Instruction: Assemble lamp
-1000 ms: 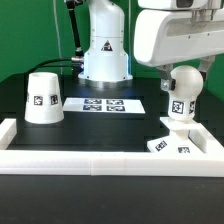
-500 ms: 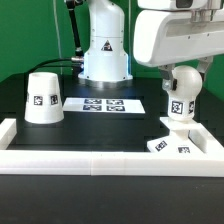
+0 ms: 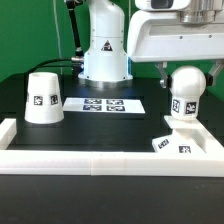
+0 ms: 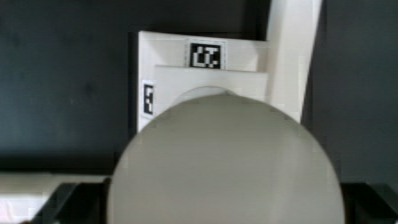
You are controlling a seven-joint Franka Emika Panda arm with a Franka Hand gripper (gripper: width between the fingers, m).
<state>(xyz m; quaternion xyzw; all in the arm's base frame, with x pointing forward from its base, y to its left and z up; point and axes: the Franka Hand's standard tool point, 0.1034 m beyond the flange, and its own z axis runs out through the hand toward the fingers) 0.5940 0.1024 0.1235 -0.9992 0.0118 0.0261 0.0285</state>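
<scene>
Roughly halfway, by my reckoning. From the exterior view you have the bulb standing upright on the base at the exterior view's right, close to the white table rim. The gripper is at the bulb's crown with its fingers closed partway, clamping the bulb. The shade sits on the table well apart at the exterior view's left, left of the marker board — not yet fitted, so setting it over the bulb looks to be what remains.

From the wrist view the bulb's round top fills the lower middle of the picture, with the tagged base showing past it. Whether the neck is seated fully home you cannot tell from either view — worth checking before you go for the shade.
</scene>
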